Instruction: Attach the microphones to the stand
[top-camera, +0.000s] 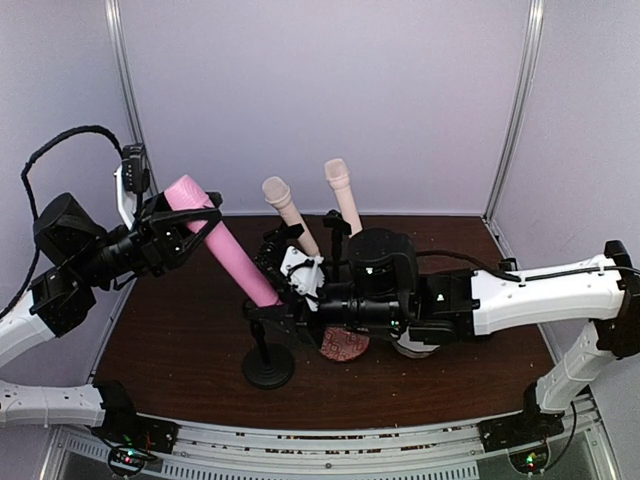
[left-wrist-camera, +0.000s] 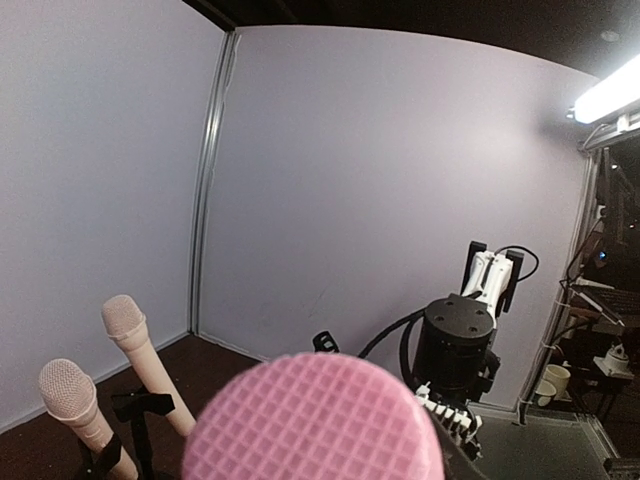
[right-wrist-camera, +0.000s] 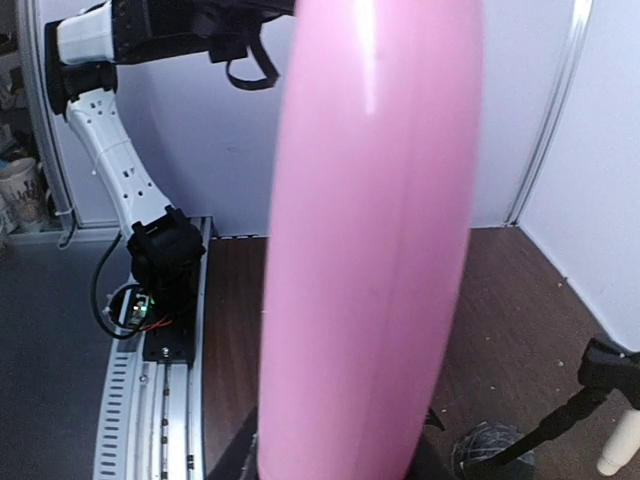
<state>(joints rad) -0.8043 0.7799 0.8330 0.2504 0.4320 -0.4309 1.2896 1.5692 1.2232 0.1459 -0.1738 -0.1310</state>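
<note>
Top external: my left gripper pinches the smooth pink mic, gridded head up; right gripper, I can't tell.

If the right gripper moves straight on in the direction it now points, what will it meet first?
The pink microphone, most likely: it fills the right wrist view just ahead of the right gripper. Whether they touch is unclear.

Top external: high, near-edge, overlooking whole surface. Both wrists: close, facing each other; all share pink microphone.
</note>
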